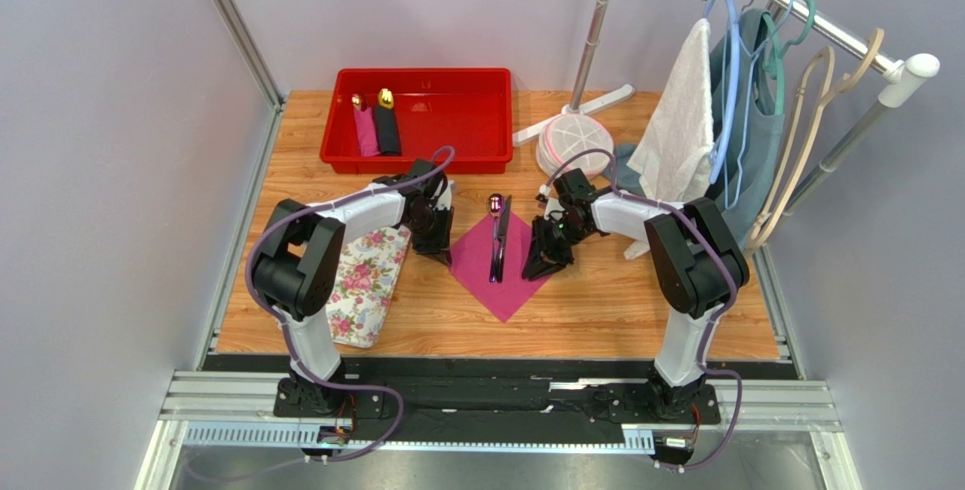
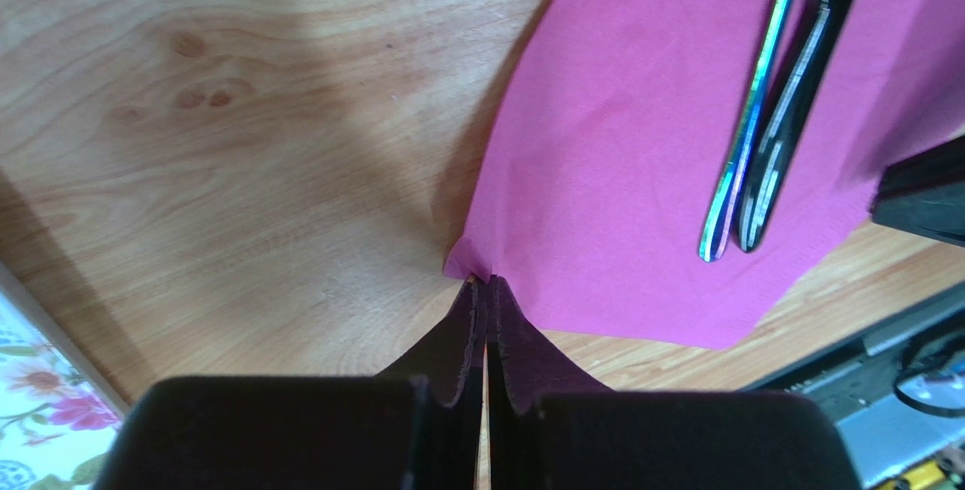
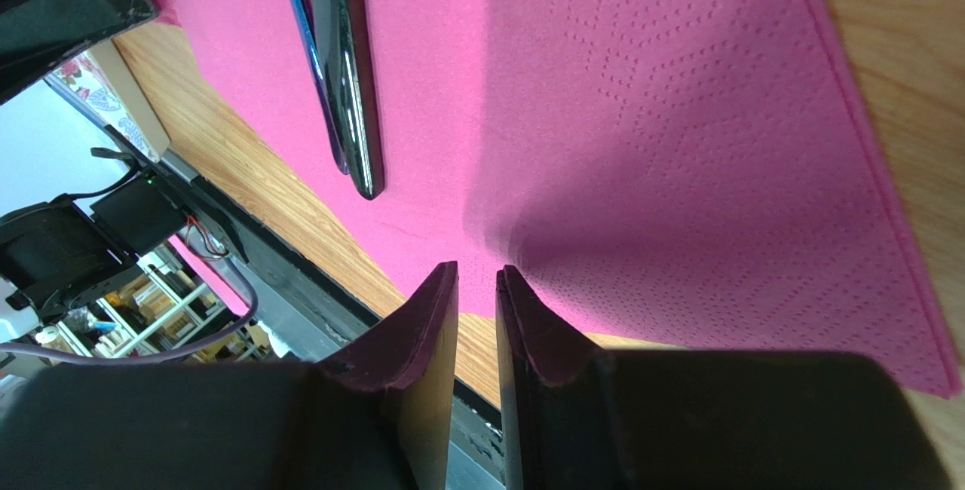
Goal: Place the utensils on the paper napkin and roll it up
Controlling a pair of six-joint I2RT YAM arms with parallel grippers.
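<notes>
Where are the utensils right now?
In the top view the utensils lie side by side down the middle of the paper napkin at table centre, between the left gripper and the right gripper, heads toward the table's far side.

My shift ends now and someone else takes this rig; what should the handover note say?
Left gripper: shut, apparently pinching the paper napkin's left corner.
Right gripper: slightly open, holding nothing, at the napkin's right side.
Utensils: lying together along the napkin's middle.
Done: utensils placed. Left: rolling the napkin up.
</notes>
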